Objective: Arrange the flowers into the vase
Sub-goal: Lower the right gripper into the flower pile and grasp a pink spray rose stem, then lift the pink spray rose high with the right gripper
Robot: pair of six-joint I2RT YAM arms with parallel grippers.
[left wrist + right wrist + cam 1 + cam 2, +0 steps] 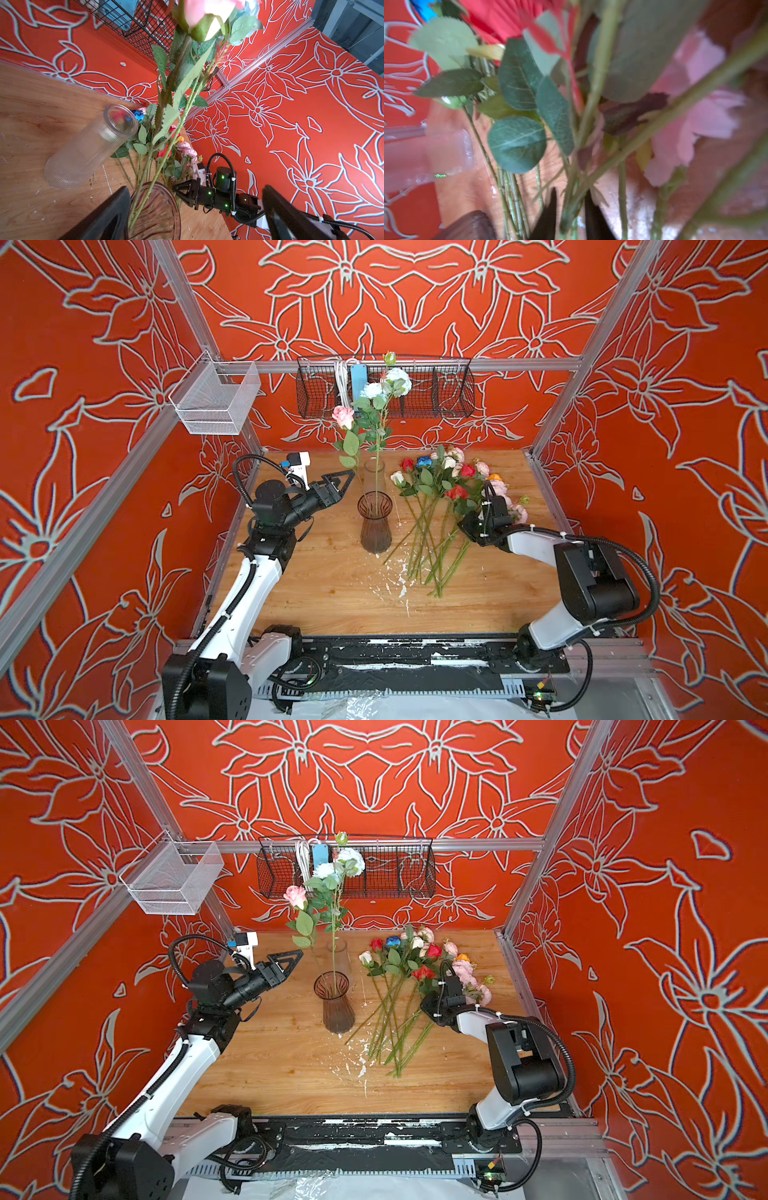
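Note:
A brown tinted glass vase (375, 526) (336, 1006) (158, 214) stands mid-table. It holds two flowers: a pink rose (343, 416) and a pale blue-white stem (397, 380). More flowers (440, 489) (409, 965) lie in a pile to its right: red, blue, white, pink and orange heads on green stems. My left gripper (349, 479) (195, 188) hangs open just left of the vase, nothing between its fingers. My right gripper (465, 526) (570, 191) is low over the pile, its jaws shut on green flower stems (571, 207).
A clear ribbed glass vase (374, 470) (87, 145) stands behind the brown one. A black wire basket (451, 389) and a white mesh basket (216, 400) hang on the frame rails. White flecks (395, 576) dot the wooden table (324, 597).

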